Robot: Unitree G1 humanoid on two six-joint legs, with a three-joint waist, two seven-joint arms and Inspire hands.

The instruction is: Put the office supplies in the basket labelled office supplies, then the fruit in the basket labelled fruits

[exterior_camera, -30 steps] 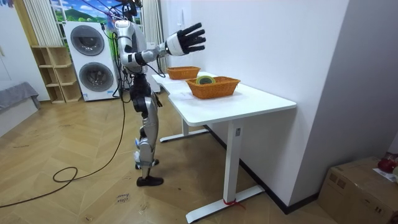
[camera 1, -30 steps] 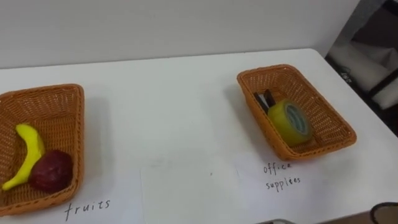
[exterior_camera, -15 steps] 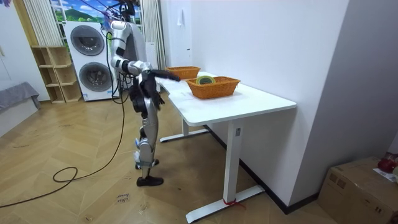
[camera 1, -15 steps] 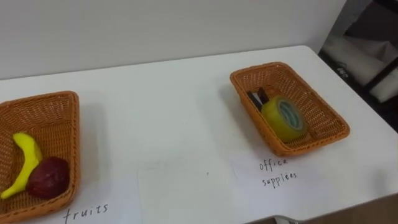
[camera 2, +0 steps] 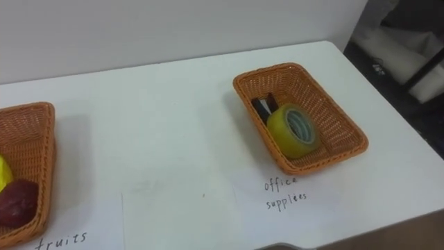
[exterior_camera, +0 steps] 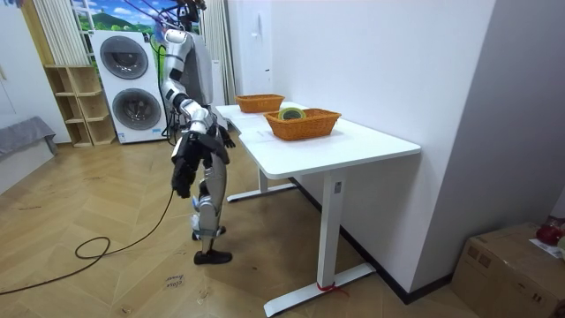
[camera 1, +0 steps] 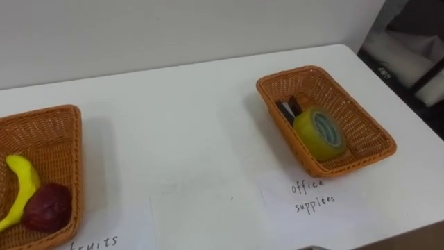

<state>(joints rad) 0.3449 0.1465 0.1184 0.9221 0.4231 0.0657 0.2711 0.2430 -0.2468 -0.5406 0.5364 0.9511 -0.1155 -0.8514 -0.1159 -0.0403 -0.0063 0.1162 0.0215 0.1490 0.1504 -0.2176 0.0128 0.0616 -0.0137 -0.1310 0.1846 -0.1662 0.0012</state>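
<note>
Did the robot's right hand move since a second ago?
Yes. The right hand dropped from above the table to below its top, beside the robot's leg.

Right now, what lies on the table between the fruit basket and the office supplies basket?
Nothing: in the left eye view, only bare white table separates the fruit basket from the office supplies basket.

Handwritten "office supplies" label (camera 1: 312, 196) before right basket (camera 1: 363, 125), "fruits" label (camera 2: 61, 241) before left basket (camera 2: 43, 163)
</note>
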